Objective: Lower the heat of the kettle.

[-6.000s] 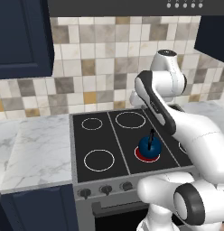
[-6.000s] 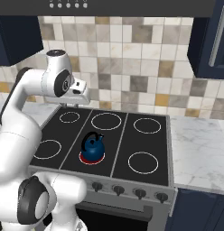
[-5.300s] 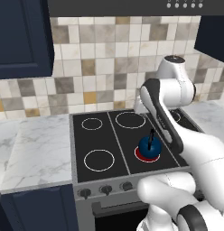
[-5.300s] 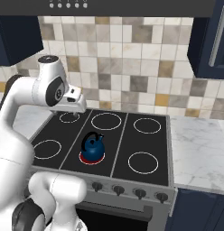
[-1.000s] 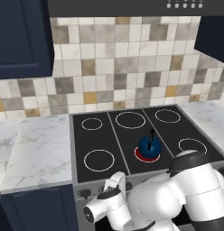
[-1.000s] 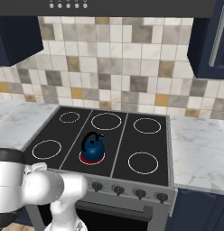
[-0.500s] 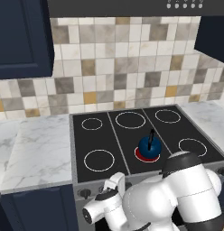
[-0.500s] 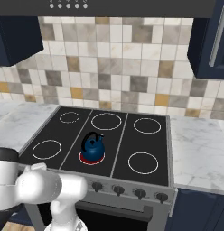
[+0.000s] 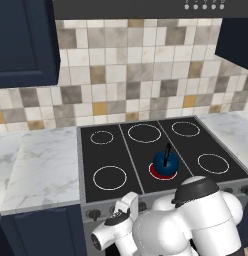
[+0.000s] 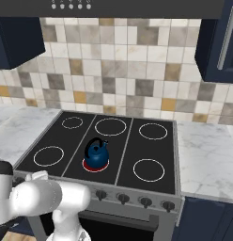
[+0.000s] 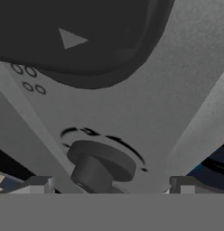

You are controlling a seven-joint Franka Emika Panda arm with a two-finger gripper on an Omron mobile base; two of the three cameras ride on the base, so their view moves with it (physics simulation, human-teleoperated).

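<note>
A backsplash of beige, grey and ochre square tiles (image 9: 146, 75) runs behind a white marble countertop (image 9: 41, 160), with dark navy wall cabinets (image 9: 23, 42) above at the left and right and a dark range hood (image 10: 137, 7) between them. Set into the counter is a black glass cooktop (image 9: 121, 150) with six white burner rings, three along the far row and three along the near row. The small round dark-blue kettle (image 9: 165, 161) with a thin black upright handle stands on the middle burner of the near row, whose ring glows red (image 9: 157, 173) beneath it; in the right base view the kettle (image 10: 97, 151) sits on the same red disc. Below the near edge of the cooktop is the grey front panel of the stove (image 10: 137, 195), carrying a row of small dark round knobs (image 10: 123, 198). The white robot arm (image 9: 191, 225) is folded low in front of this panel, its hand reaching toward the left part of the knob row. In the hand view one dark round knob (image 11: 99, 166) with black arc marks above it lies very close, between and just beyond the two finger tips (image 11: 39, 184) of the gripper (image 11: 109, 187), which stand well apart on either side of the knob without visibly touching it
</note>
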